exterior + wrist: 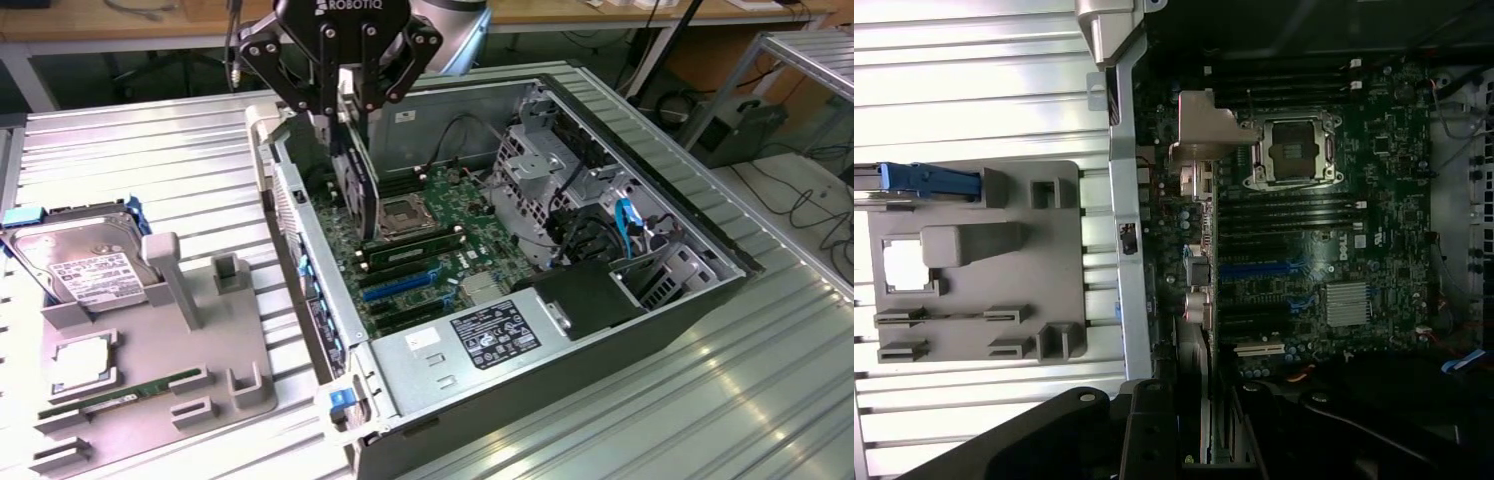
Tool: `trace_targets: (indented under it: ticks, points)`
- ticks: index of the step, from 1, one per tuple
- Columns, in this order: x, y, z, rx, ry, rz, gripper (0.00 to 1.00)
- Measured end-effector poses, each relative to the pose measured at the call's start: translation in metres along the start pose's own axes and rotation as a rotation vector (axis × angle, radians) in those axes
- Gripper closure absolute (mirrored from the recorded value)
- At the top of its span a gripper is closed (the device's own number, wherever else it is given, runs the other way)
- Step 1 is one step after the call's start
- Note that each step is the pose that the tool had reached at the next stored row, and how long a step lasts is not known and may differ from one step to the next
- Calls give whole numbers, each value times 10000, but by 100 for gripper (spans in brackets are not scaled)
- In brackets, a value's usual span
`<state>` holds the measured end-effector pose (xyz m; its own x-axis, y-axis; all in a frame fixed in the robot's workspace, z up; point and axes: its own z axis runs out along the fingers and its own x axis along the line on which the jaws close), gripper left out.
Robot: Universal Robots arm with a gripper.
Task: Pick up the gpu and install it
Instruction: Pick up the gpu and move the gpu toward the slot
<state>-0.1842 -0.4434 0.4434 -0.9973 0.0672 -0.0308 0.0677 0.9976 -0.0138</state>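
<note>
The gpu [355,185] hangs on edge, long side roughly level, above the open computer case [694,300]. It is near the case's wall on the exterior view's left, over the motherboard [434,245]. My gripper [350,100] is shut on the gpu's upper part, one black finger on each face. In the wrist view the gpu [1194,330] shows edge-on, running from my gripper [1199,425] up the picture to its silver bracket [1204,130] beside the CPU socket [1294,150]. The blue expansion slots [1259,270] lie on the board beside the card's edge. Whether the card touches the board I cannot tell.
A grey parts holder [174,330] stands on the slatted table on the exterior view's left, with a hard drive [80,265], a processor [80,362] and a RAM stick [123,393]. Inside the case are drive cages [534,180], cables and a power supply [481,335].
</note>
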Motion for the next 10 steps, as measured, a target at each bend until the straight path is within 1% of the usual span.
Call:
trace_targets:
  ticks: [10]
  points:
    - [-50, 3, 2, 8, -1, 0, 74]
